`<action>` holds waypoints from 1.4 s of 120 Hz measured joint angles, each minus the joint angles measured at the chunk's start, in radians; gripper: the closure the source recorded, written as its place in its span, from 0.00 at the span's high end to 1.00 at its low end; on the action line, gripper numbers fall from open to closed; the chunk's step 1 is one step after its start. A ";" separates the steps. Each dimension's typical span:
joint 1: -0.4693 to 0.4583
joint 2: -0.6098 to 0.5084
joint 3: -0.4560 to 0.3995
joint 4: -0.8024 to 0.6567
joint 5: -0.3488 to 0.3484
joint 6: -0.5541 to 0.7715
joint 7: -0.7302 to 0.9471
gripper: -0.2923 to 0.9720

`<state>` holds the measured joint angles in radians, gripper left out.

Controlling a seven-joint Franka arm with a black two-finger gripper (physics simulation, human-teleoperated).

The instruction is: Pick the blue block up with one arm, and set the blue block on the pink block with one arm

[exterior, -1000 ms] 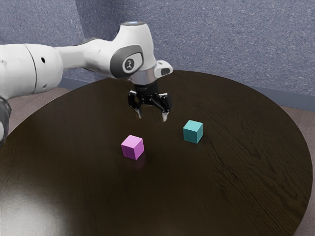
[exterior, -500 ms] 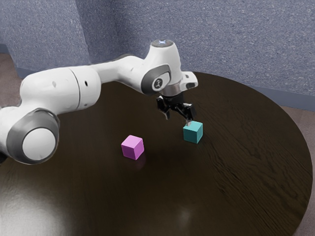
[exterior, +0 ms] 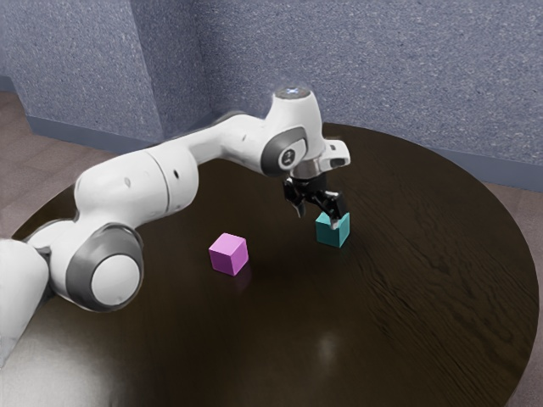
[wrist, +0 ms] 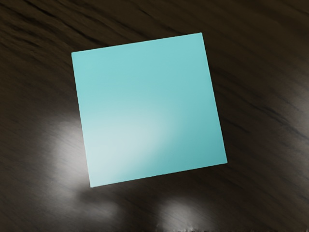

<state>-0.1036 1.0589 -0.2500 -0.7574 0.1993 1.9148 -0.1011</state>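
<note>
Arm reached in from the exterior view's left, past the pink block [exterior: 228, 253] sitting untouched on the table [exterior: 424, 288]. Over the last second the gripper [exterior: 318, 214] had swung right and dropped from above the gap between the cubes to just over the blue block [exterior: 333, 234]. Fingers were spread and not clamped on anything, with the blue block flat on the table, right of the pink one and apart from it, so I'd guess the grab came next.
</note>
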 joint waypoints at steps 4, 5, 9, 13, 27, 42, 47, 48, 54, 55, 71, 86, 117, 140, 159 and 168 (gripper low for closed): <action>-0.002 0.007 -0.001 0.012 0.000 -0.004 0.005 0.77; -0.002 0.009 -0.001 0.015 0.000 -0.004 0.006 0.77; -0.004 0.016 -0.002 0.026 0.000 -0.007 0.011 0.77; -0.008 0.028 -0.002 0.046 0.001 -0.010 0.016 0.77; -0.018 0.062 0.000 0.102 0.002 -0.018 0.031 0.77; -0.026 0.099 0.007 0.160 0.003 -0.023 0.044 0.77; -0.034 0.115 0.010 0.190 0.003 -0.024 0.048 0.77; -0.036 0.119 0.010 0.197 0.003 -0.024 0.049 0.77; -0.045 0.132 0.012 0.220 0.003 -0.026 0.053 0.77; -0.047 0.133 0.012 0.222 0.003 -0.026 0.053 0.77; -0.055 0.166 0.024 0.246 0.005 -0.004 0.062 0.77; -0.056 0.181 0.036 0.255 0.007 0.030 0.068 0.77; -0.054 0.202 0.037 0.259 0.022 0.125 0.080 0.77; -0.052 0.219 0.036 0.260 0.025 0.167 0.086 0.77; -0.049 0.230 0.035 0.263 0.025 0.181 0.090 0.77; -0.047 0.232 0.033 0.264 0.025 0.185 0.091 0.77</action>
<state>-0.1509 1.2904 -0.2167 -0.4938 0.2244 2.0999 -0.0097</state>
